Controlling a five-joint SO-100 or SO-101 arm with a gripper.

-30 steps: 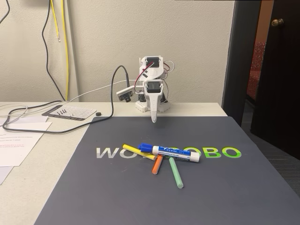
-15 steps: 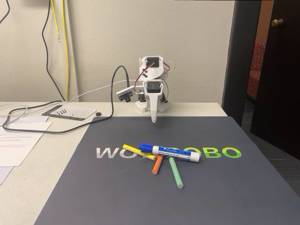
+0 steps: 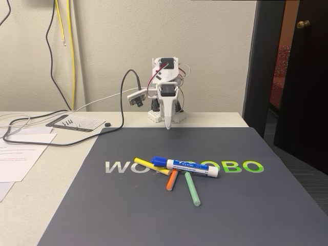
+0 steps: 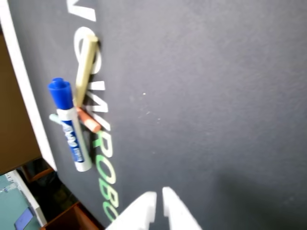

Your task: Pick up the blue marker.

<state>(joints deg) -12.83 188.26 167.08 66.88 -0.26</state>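
- You have a dark grey mat (image 3: pixel 154 215) covering most of the table, printed with white and green letters; take it as your landmark.
- Your arm (image 3: pixel 165 89) stands folded just beyond the mat's far edge, with black cables trailing off to the left in the fixed view.
- Your gripper (image 3: pixel 167 125) points down over the mat's far edge, holding nothing; in the wrist view its two white tips (image 4: pixel 156 203) sit almost together, with only a thin gap between them.
- The blue marker (image 3: pixel 185 166) lies flat at the mat's centre, across the lettering, cap to the left in the fixed view, well apart from the gripper and nearer the camera.
- A yellow stick (image 3: pixel 150 165), an orange stick (image 3: pixel 171 180) and a green stick (image 3: pixel 192 188) lie around the marker; the yellow and orange appear to pass under it.
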